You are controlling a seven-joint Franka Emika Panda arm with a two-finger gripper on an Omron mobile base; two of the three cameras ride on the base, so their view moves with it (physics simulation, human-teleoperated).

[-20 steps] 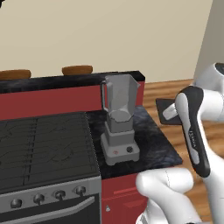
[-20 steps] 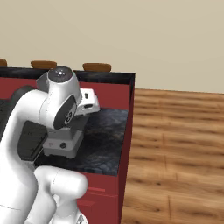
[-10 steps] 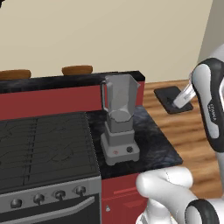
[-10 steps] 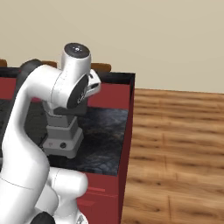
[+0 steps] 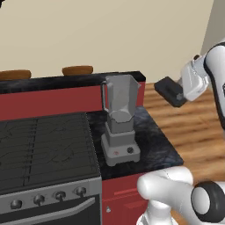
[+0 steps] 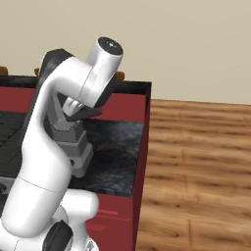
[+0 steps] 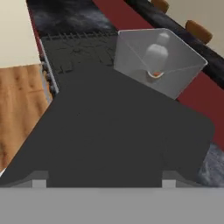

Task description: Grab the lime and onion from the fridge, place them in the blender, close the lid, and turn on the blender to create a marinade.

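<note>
The robot is now at the step of closing the blender [image 5: 119, 121], I think. The end effector [image 5: 176, 90] holds the lid [image 5: 170, 91], a dark squarish cap, with its jaws spread wide around it, in the air to the right of the jar and well apart from it, above the dark bench. The blender stands on the dark bench [image 5: 154, 143] just beside the stove [image 5: 44, 149], with its mouth open. In the hand view the lid [image 7: 113, 131] covers most of the picture, and behind it, at the bottom of the jar [image 7: 157, 61], I see something orange, probably the onion [image 7: 155, 73]. The lime I cannot make out.

Compared with one second ago, the arm has swung upward and the lid is higher and more level; the blender did not move.

For the next move, the lid must travel left until it is over the jar mouth, square with it, and then go down.
</note>
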